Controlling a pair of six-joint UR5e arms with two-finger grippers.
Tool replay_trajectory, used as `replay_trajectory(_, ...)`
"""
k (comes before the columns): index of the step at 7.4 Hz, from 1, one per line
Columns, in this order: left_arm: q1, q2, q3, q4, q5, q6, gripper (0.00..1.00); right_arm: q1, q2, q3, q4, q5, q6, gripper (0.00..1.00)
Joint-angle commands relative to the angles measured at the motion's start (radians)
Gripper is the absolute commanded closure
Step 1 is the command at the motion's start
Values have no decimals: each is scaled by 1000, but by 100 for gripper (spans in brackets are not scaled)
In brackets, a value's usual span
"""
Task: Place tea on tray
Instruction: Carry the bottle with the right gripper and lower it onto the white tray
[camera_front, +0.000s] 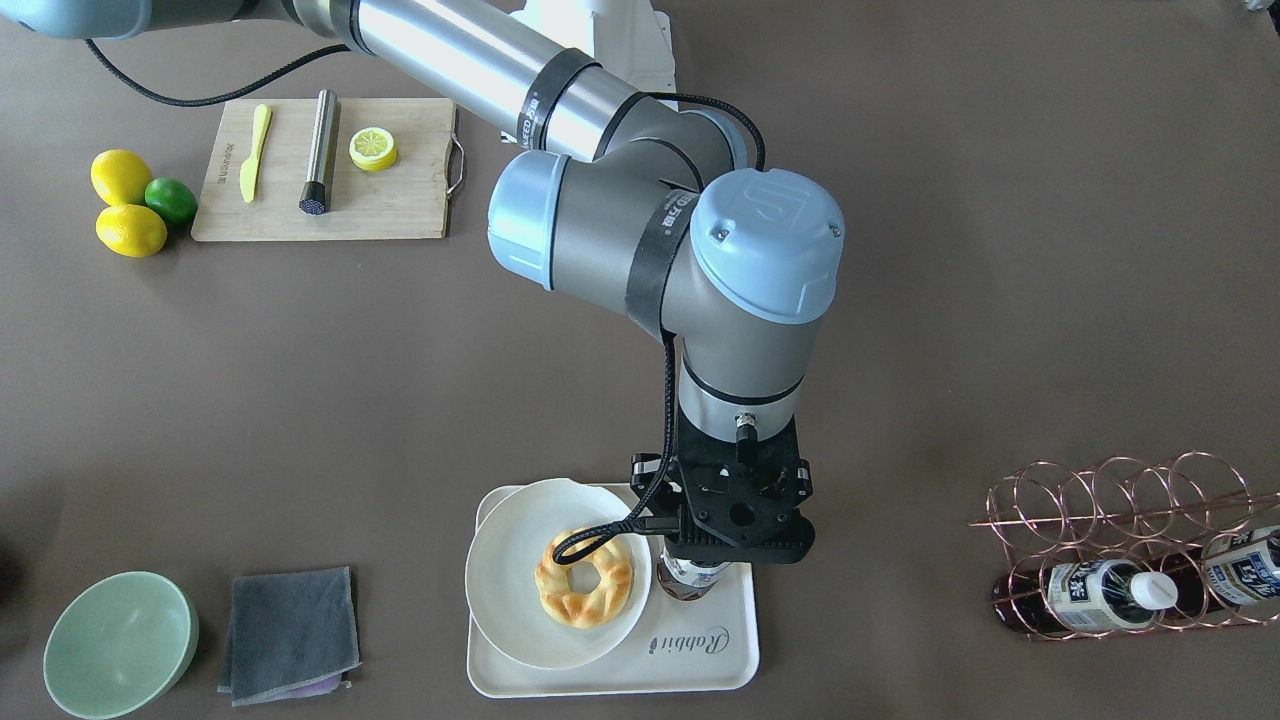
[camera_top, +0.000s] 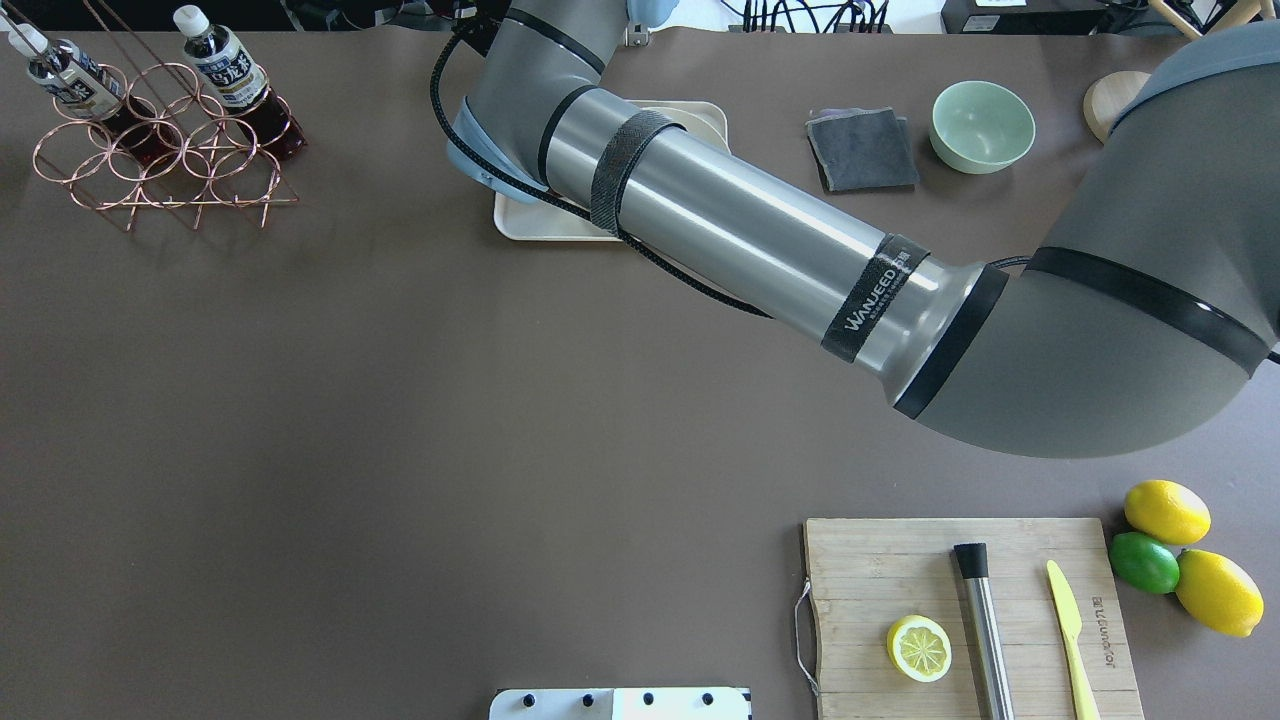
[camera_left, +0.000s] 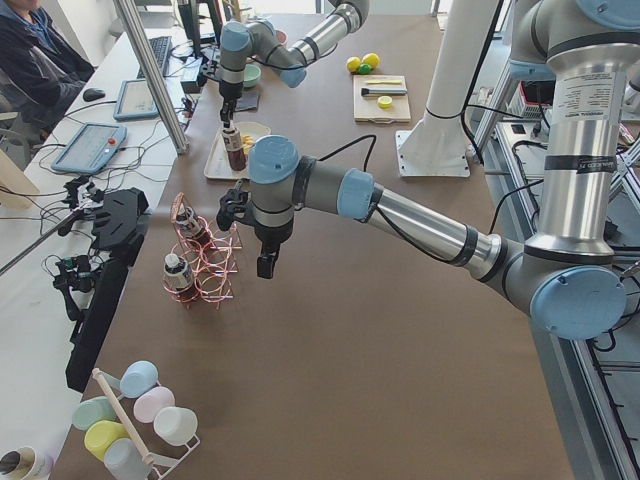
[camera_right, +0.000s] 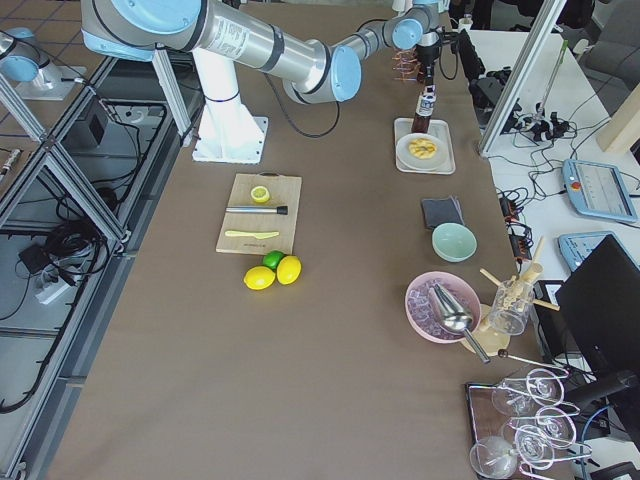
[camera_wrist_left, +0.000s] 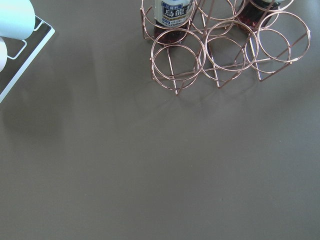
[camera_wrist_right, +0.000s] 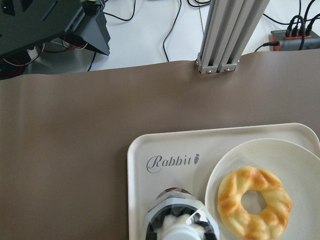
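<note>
I work at a long, brown-covered table (camera_front: 300, 400). A white desk (camera_right: 590, 100) runs along its far edge, behind an upright aluminium post (camera_wrist_right: 222, 35). Grey floor (camera_right: 35, 420) lies behind me. Soft, even light.

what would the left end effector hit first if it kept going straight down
The bare table, probably: the left end effector points down and the copper bottle rack sits just off its line.
</note>
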Motion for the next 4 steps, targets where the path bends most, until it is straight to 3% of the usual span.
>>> replay_trajectory(1,-15,3,-15,3,-1,-1,3,8,20,-17,8,56,1,34)
replay_trajectory(2,-20,3,-13,3,-1,-1,3,8,20,-17,21,60,-5,0)
replay_trajectory(4,-23,5,-13,5,-1,-1,3,6,25,-11,27,67,-9,0)
